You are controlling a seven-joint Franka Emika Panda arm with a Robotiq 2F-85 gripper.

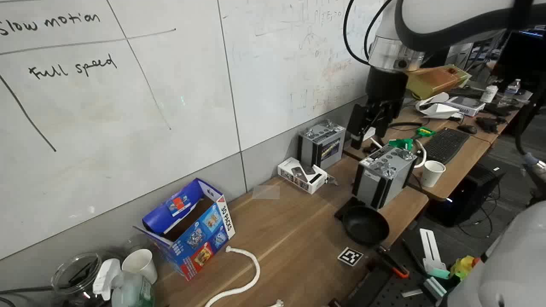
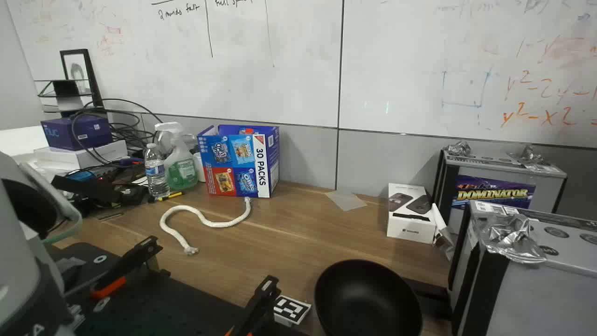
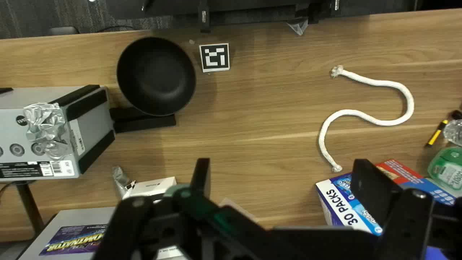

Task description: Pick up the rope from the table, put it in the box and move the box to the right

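The white rope (image 1: 257, 269) lies in an S-shaped curve on the wood-grain table (image 1: 294, 226). It shows whole in an exterior view (image 2: 217, 224) and in the wrist view (image 3: 410, 104). One rope end lies close to the foot of the blue box (image 1: 207, 234). The box stands with its top open near the wall, also in an exterior view (image 2: 233, 163) and in the wrist view (image 3: 335, 202). My gripper (image 1: 364, 138) is high above the table, apart from rope and box. In the wrist view the gripper (image 3: 282, 162) is open and empty, its right finger covering part of the box.
A black pan (image 2: 366, 298), a marker tag (image 2: 291, 309), a white phone box (image 2: 410, 214) and two grey battery-like devices (image 2: 527, 270) (image 2: 494, 186) stand on the table. A spray bottle (image 2: 181, 168) and water bottle (image 2: 156, 172) stand beside the box. A whiteboard wall (image 1: 179, 85) runs behind.
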